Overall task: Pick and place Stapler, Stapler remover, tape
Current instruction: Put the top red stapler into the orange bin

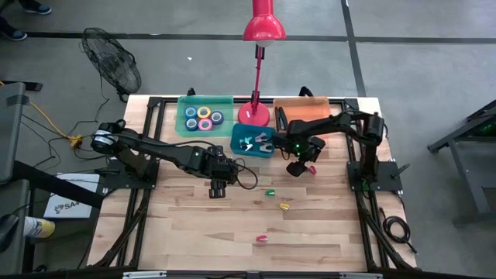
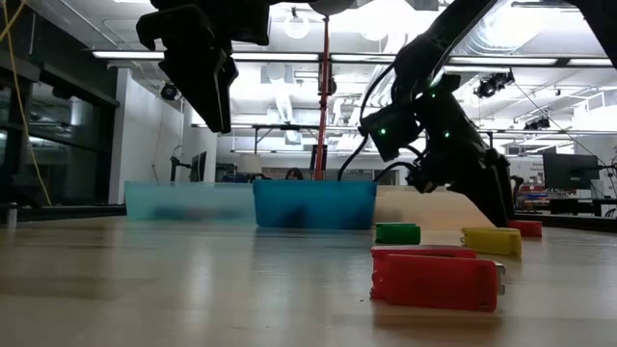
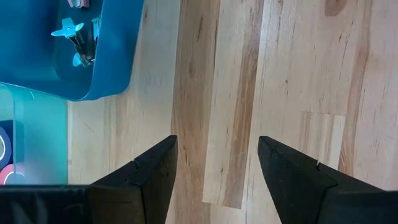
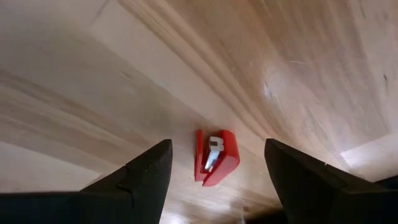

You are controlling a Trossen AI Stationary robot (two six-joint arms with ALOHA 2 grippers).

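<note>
Several small staplers lie flat on the wooden table: a red one (image 1: 311, 169) (image 4: 216, 158), a green one (image 1: 271, 191) (image 2: 397, 232), a yellow one (image 1: 284, 207) (image 2: 492, 240) and a pink-red one (image 1: 262, 238) (image 2: 434, 278). My right gripper (image 1: 298, 167) (image 4: 217, 142) hangs open just above the red stapler, a finger on either side, touching nothing. My left gripper (image 1: 217, 188) (image 3: 217, 140) is open over bare wood, raised. Staple removers (image 1: 256, 143) (image 3: 74, 37) lie in the blue bin (image 1: 242, 147). Tape rolls (image 1: 204, 116) sit in the pale teal tray (image 1: 184, 105).
An orange tray (image 1: 306, 108) stands at the far edge beside the blue bin. A red desk lamp (image 1: 256, 112) rises between the trays, its shade (image 1: 263, 27) beyond the table. The near half of the table (image 1: 194, 232) holds only the loose staplers.
</note>
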